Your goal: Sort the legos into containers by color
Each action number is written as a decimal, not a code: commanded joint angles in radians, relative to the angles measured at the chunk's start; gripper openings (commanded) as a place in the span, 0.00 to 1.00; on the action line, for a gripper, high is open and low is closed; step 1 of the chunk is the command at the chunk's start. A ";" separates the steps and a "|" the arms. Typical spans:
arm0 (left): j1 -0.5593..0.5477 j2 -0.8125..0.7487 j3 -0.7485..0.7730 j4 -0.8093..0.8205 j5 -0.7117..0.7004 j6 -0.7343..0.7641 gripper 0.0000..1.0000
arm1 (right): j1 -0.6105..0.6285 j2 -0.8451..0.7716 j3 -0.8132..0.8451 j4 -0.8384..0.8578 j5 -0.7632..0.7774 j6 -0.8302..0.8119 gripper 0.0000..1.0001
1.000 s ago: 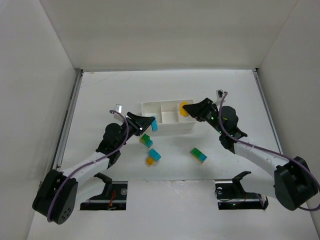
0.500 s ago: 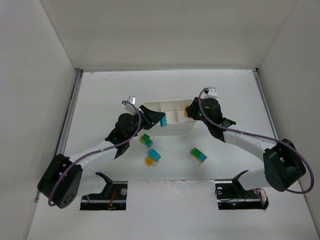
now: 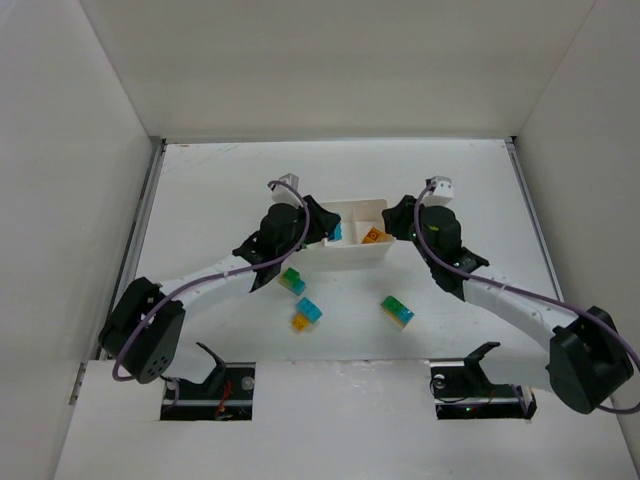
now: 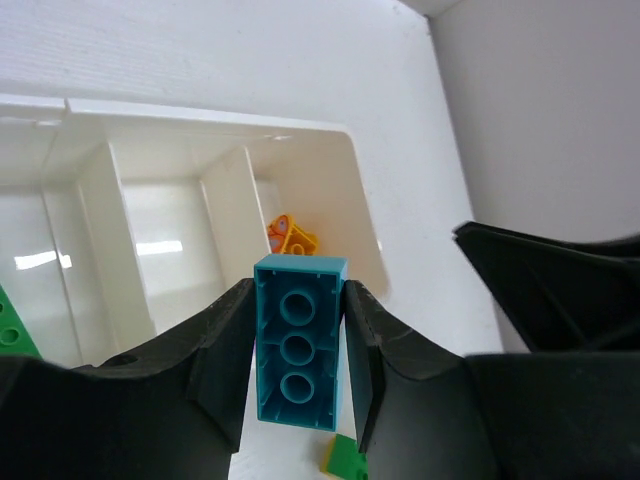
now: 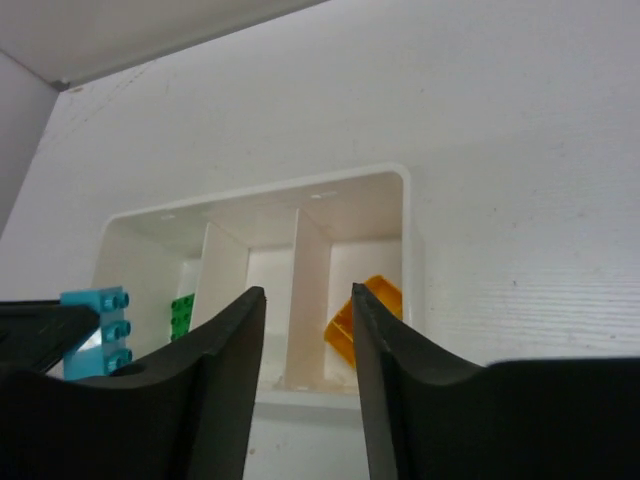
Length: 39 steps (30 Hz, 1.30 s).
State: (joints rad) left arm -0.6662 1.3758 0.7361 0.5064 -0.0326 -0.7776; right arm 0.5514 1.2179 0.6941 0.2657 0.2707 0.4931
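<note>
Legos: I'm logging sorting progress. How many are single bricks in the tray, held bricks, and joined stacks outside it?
Single bricks in the tray: 2 (orange brick, green brick)
Bricks in the left gripper: 1 (cyan brick)
Joined stacks outside the tray: 3 (left stack, middle stack, right stack)
Total: 6

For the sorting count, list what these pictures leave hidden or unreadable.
Green brick in the tray: right wrist view, mostly behind the right claw's finger; top view, covered by the left claw.
Green-and-yellow piece: left wrist view, cut off by the bottom edge, below the cyan brick.
Orange brick: one piece or two, unclear; partly covered in both wrist views.
</note>
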 commanded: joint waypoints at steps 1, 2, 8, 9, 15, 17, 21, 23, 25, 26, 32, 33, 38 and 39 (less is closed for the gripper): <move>-0.028 0.046 0.098 -0.077 -0.088 0.104 0.10 | 0.008 -0.050 -0.062 0.112 0.039 0.016 0.43; -0.037 0.067 0.120 -0.094 -0.104 0.119 0.10 | 0.008 -0.058 -0.071 0.116 0.038 0.024 0.43; -0.078 0.186 0.236 -0.163 -0.220 0.201 0.14 | 0.008 -0.078 -0.082 0.116 0.025 0.027 0.46; -0.085 0.206 0.256 -0.167 -0.239 0.218 0.15 | 0.008 -0.080 -0.082 0.116 0.025 0.025 0.47; -0.094 0.249 0.302 -0.193 -0.270 0.247 0.35 | 0.008 -0.098 -0.084 0.110 0.025 0.015 0.54; -0.089 0.236 0.301 -0.193 -0.270 0.248 0.40 | 0.008 -0.101 -0.085 0.110 0.025 0.013 0.55; -0.089 0.183 0.286 -0.195 -0.268 0.253 0.44 | 0.008 -0.090 -0.082 0.107 0.024 0.009 0.55; -0.091 0.157 0.278 -0.197 -0.263 0.258 0.48 | 0.012 -0.086 -0.081 0.107 0.024 0.009 0.55; -0.092 0.129 0.267 -0.207 -0.262 0.261 0.48 | 0.012 -0.089 -0.081 0.106 0.024 0.009 0.50; -0.094 0.114 0.260 -0.210 -0.262 0.261 0.46 | 0.014 -0.096 -0.087 0.099 0.024 0.009 0.46; -0.106 -0.023 0.137 -0.203 -0.228 0.239 0.27 | 0.089 -0.211 -0.128 -0.115 0.074 0.051 0.22; -0.111 -0.046 0.111 -0.201 -0.219 0.232 0.24 | 0.115 -0.239 -0.134 -0.176 0.103 0.064 0.22; -0.134 -0.125 -0.006 -0.190 -0.162 0.189 0.19 | 0.259 -0.299 -0.108 -0.527 0.238 0.177 0.51; -0.137 -0.138 -0.024 -0.186 -0.155 0.183 0.19 | 0.287 -0.299 -0.094 -0.587 0.251 0.194 0.58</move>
State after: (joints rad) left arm -0.7906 1.2778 0.7582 0.2985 -0.2306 -0.5663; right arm 0.7807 0.9264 0.5667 -0.0593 0.4217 0.6121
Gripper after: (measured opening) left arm 0.195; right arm 0.536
